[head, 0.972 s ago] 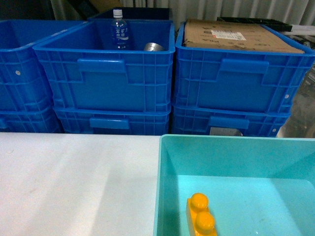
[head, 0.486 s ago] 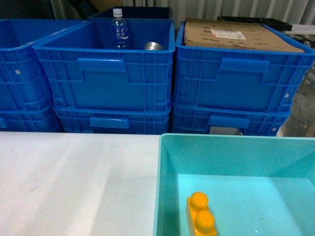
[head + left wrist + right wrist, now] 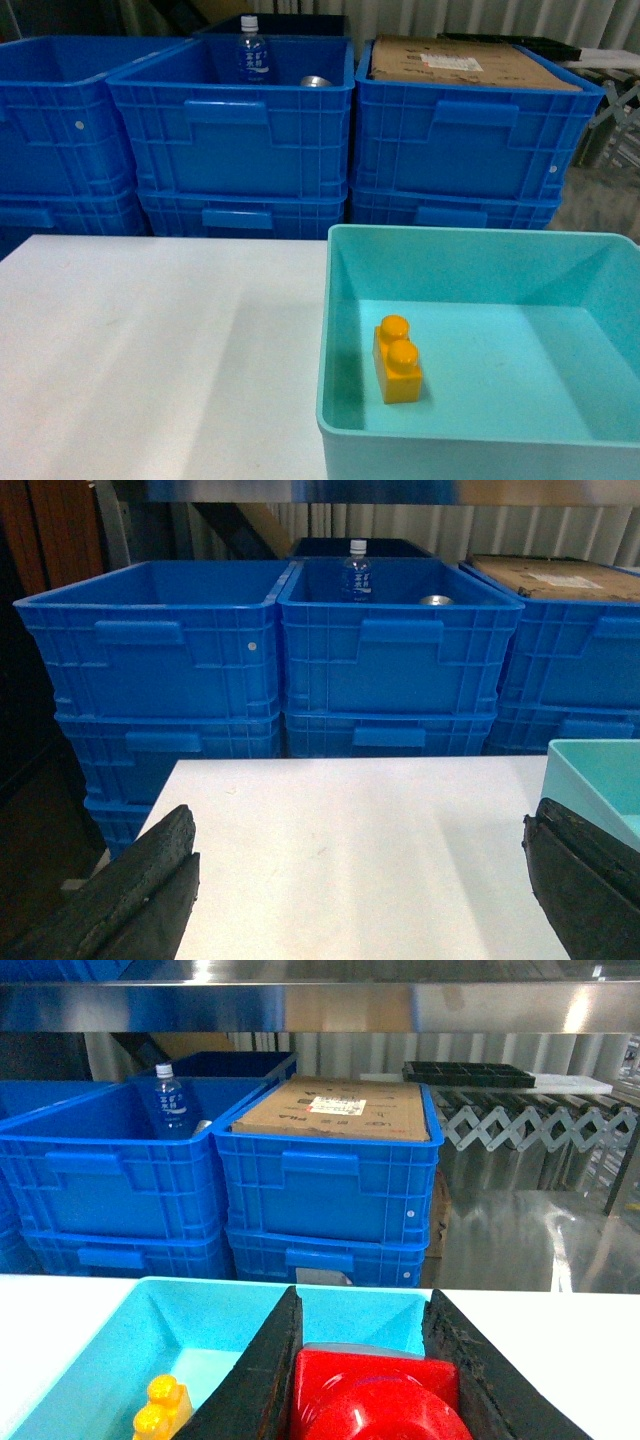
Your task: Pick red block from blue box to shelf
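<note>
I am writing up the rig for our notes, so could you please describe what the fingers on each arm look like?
The left gripper has two matte black fingers with a rough, grainy, layered surface and rounded tips. The right gripper has similar dark fingers, wedge-shaped with coarse, pitted faces. No cables, labels or markings show on the fingers in either wrist view, and neither arm appears in the head view.

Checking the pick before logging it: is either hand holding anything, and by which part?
The right hand holds the red block, pinched by its two opposite sides between the fingers. The left hand is open and empty.
</note>
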### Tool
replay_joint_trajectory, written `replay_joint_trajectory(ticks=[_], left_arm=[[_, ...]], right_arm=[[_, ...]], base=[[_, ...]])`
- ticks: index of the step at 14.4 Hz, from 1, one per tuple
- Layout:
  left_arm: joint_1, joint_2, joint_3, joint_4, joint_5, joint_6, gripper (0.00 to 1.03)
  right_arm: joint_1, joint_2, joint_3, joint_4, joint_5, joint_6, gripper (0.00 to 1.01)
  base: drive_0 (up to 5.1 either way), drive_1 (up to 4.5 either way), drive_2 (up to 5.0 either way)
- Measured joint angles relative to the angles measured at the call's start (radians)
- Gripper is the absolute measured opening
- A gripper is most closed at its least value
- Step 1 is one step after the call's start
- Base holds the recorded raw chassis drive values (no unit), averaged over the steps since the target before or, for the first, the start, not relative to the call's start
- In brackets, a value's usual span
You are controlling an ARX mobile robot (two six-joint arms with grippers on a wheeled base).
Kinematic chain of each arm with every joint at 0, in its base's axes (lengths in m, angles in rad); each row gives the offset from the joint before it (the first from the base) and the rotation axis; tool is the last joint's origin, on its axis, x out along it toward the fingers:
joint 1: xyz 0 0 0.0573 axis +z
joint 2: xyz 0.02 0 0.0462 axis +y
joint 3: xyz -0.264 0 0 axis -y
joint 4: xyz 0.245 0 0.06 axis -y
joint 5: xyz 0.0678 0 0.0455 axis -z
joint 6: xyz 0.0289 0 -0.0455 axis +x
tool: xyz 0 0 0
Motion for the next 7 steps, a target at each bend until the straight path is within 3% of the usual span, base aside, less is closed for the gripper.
replay_joint_trajectory(ticks=[7], left_arm=[[0.000,0.000,0.000,-0.002,0.000,0.000,0.98]], right_arm=[[0.000,0.001,0.000,-0.002,0.001,0.000,0.28]], base=[[-1.7,-1.67,-1.7]])
